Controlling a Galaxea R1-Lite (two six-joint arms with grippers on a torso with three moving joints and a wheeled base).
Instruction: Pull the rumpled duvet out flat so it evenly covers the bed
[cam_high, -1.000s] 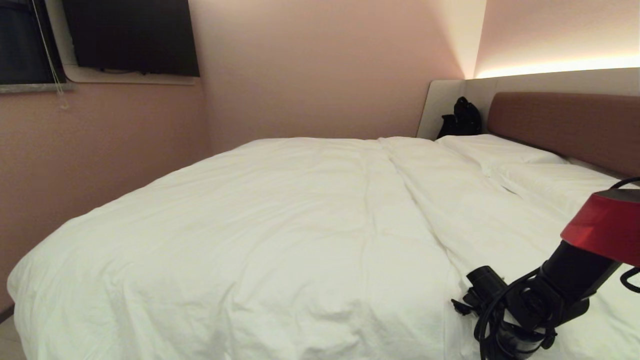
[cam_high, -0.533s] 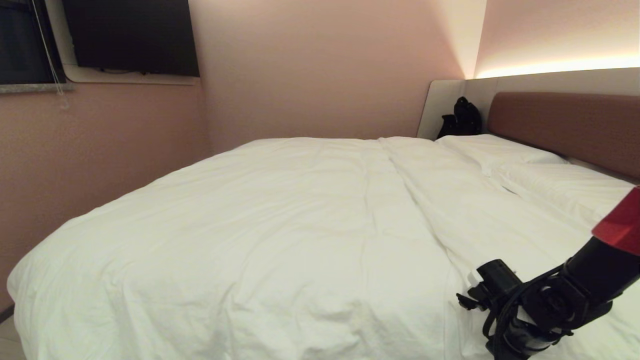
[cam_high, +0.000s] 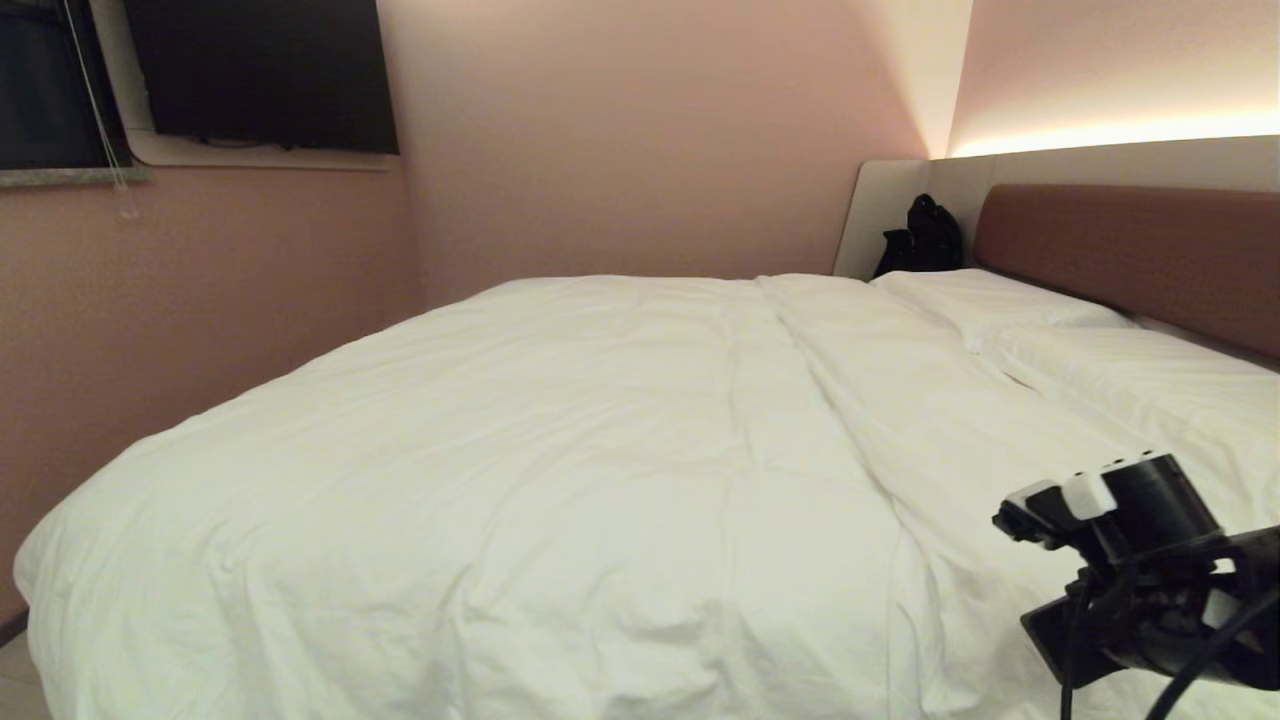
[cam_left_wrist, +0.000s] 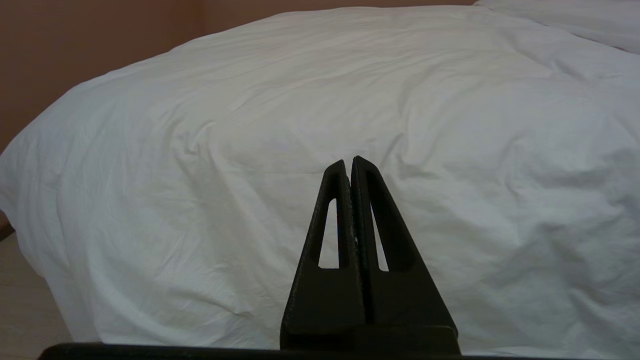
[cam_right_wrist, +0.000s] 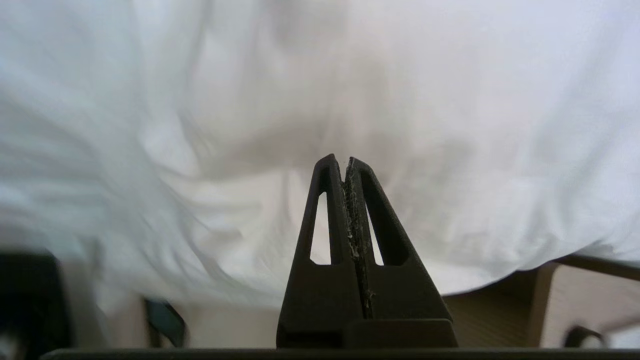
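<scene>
Pink walls and a glowing headboard strip frame the bed (cam_high: 1130, 250), and the duvet (cam_high: 560, 470) lies spread across nearly all of it, puffy and creased, draped over the near edge and the left corner. One long ridge runs from the far side toward the near right edge, with the pillows (cam_high: 1000, 300) showing beyond it. Right gripper (cam_right_wrist: 345, 162) hangs low at the near right edge, jaws pressed together and holding nothing. Left gripper (cam_left_wrist: 348, 162) sits off the near edge, facing the duvet's drape, jaws likewise closed and empty.

By the look of it, the spreading is nearly done; smoothing that ridge seems to be what remains, and that calls for opening the right jaws and pinching fabric at the edge.

Both wrist views show the duvet's hem hanging over the bed side; only the head view shows the overall coverage.
</scene>
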